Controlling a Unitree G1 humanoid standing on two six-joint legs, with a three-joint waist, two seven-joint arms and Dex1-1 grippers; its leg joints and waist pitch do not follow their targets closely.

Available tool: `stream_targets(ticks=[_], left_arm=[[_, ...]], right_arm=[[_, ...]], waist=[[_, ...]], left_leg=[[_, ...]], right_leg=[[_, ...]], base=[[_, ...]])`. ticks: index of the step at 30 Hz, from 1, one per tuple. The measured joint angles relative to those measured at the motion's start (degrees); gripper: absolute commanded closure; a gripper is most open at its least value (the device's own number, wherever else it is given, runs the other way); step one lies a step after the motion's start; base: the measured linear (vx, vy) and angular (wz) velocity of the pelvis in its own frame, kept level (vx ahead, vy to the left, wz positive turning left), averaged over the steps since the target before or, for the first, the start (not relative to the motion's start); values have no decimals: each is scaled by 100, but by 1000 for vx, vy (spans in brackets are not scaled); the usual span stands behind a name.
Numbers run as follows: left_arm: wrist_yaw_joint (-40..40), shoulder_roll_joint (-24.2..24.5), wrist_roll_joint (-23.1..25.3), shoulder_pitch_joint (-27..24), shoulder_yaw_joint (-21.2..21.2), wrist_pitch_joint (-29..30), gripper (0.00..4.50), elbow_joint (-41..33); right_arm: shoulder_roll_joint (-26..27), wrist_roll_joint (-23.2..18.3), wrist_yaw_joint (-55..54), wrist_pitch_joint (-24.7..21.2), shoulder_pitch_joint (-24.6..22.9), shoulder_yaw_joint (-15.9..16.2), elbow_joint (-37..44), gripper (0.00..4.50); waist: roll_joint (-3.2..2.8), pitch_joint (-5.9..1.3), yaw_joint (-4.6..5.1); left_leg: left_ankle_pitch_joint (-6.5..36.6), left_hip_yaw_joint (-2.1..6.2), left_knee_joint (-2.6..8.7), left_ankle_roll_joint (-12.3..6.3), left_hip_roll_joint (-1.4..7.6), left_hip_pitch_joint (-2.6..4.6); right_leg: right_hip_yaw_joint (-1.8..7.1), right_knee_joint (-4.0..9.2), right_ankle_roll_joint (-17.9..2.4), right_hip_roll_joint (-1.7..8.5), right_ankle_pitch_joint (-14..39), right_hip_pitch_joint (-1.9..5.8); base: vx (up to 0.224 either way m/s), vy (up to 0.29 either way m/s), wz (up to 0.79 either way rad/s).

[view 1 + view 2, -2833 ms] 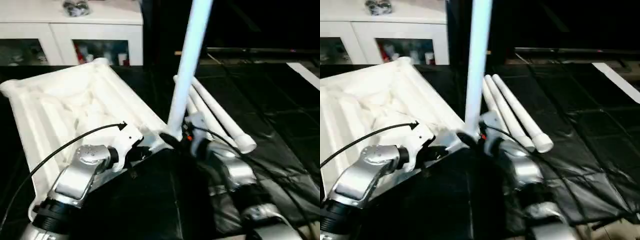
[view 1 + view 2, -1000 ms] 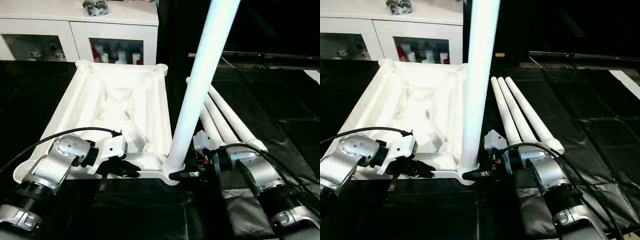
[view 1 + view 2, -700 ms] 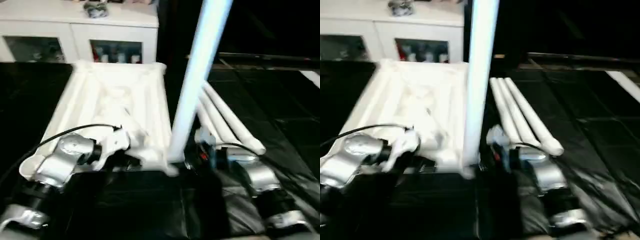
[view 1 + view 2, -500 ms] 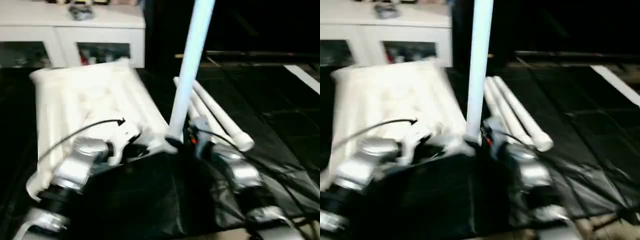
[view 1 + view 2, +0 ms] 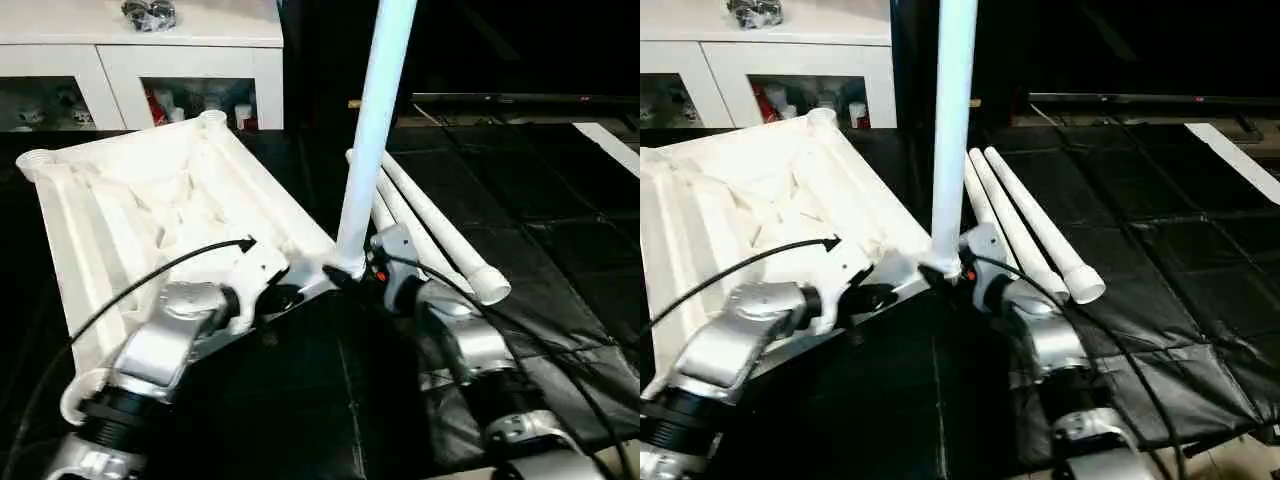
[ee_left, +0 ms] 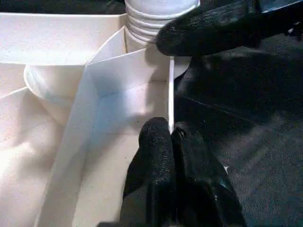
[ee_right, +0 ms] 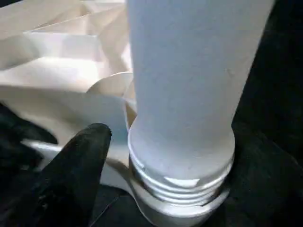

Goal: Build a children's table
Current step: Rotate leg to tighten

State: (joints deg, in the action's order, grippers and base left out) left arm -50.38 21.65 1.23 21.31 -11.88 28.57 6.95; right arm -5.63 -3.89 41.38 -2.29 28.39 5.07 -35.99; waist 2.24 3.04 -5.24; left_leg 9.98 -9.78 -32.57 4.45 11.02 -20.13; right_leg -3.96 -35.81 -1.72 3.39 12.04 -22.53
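- White plastic rectangular tabletop: lying upside down, ribbed underside facing up, on the black sheeting. Corner sockets are showing at its far corners, with no legs in them.
- White cabinet with glass-fronted shelves: standing behind the tabletop, taking no part in the work.
- Long round tapered white plastic leg, upright: standing in the near corner socket, threaded end partly seated, several thread rings still showing in the right wrist view. Judged: first leg of four, not yet fully home.
- Three matching loose white legs: lying side by side on the sheeting, just beside the tabletop, awaiting fitting.
- Left end effector: pinching the tabletop's thin rim wall shut between its black fingers, steadying it.
- Right end effector: sitting at the upright leg's base; one black finger showing just beside the threads; whether it is gripping cannot be told.
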Motion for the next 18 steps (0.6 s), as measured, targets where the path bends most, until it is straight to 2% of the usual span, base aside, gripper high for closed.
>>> stream_targets(ticks=[3,8,12,18], left_arm=[[-500,304,-87,51,-46,-537,450,286],[-1213,777,-159,73,-115,-1255,450,576],[-1783,1000,-292,123,-186,-1593,450,772],[-2525,1241,-384,316,-410,-1925,450,1050]], right_arm=[[-259,-59,707,250,-81,62,-16,3],[-716,-225,1774,277,-82,250,44,3],[-1022,-429,2556,171,-127,378,293,3],[-1116,-505,3175,178,-129,556,399,3]], waist=[[0,1,-13],[1,0,-34],[2,0,-114],[3,-1,-212]], left_leg=[[0,0,-2,0,0,-1],[0,1,-9,0,0,0],[0,1,-11,-1,1,0],[0,0,-16,-1,3,1]], right_leg=[[0,-6,0,0,0,-2],[1,-7,-1,0,-1,3],[1,-9,-1,0,-1,4],[0,-13,-2,1,-1,5]], base=[[0,0,0],[0,0,0],[0,0,0],[0,0,0]])
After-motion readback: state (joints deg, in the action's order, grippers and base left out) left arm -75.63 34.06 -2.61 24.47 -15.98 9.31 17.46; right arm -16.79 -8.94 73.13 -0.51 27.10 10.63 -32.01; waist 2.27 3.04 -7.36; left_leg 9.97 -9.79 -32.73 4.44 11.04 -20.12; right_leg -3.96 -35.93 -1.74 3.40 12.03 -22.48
